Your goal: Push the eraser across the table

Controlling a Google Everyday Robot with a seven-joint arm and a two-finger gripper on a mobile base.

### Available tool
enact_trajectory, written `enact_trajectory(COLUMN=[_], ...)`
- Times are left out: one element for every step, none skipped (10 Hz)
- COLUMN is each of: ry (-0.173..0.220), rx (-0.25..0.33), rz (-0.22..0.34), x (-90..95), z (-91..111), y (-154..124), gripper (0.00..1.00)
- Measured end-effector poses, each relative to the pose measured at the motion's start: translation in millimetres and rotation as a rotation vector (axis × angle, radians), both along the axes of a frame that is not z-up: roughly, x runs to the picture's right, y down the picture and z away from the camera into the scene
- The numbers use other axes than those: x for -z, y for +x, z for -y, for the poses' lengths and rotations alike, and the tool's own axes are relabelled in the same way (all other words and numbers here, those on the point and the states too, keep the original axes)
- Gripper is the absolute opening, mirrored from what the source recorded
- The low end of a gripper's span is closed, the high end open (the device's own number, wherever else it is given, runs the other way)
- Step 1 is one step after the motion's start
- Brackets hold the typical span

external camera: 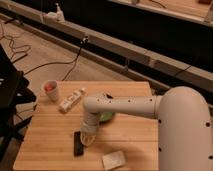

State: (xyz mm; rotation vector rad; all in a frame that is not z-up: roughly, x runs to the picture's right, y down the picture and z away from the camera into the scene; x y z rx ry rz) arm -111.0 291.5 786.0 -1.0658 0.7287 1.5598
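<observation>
The eraser (78,142), a small flat black block, lies on the bamboo table (50,135) near the front, left of centre. My gripper (87,138) hangs at the end of the white arm, right beside the eraser's right edge and apparently touching it. The arm reaches in from the right and covers most of the green bowl (106,116).
A pale beige pad (114,159) lies at the front edge, right of the eraser. A white cup with something red in it (51,90) and a white bottle lying on its side (71,100) are at the back left. Cables run across the floor beyond.
</observation>
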Motion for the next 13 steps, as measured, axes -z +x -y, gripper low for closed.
enact_trajectory(ry=[-0.008,-0.016,-0.023,-0.029,-0.031,-0.031,-0.029,-0.028,-0.031,-0.030,-0.020,-0.020,-0.020], rx=[0.007,0.012,0.023,0.040,0.048,0.065,0.078,0.084,0.097,0.104,0.107,0.107,0.105], rz=[0.029,0.056,0.084,0.118,0.134,0.170,0.205,0.239,0.285,0.317,0.349,0.349,0.347], x=[0.0,0.8,1.9,2.8,3.4,5.0,7.0,10.0,16.3,21.0,25.7,25.6,25.0], z=[-2.6,-4.2,-5.9,-8.8,-10.0,-11.4,-11.4,-11.0,-11.5,-10.5,-5.7,-5.8,-5.3], y=[-14.1,-26.9,-39.2,-56.2,-64.0,-81.5,-98.8,-115.9,-137.3,-151.1,-162.5,-162.2,-160.9], gripper=[0.00,0.00,0.00,0.00,0.00,0.00,0.00,0.00,0.00,0.00,0.00,0.01,0.05])
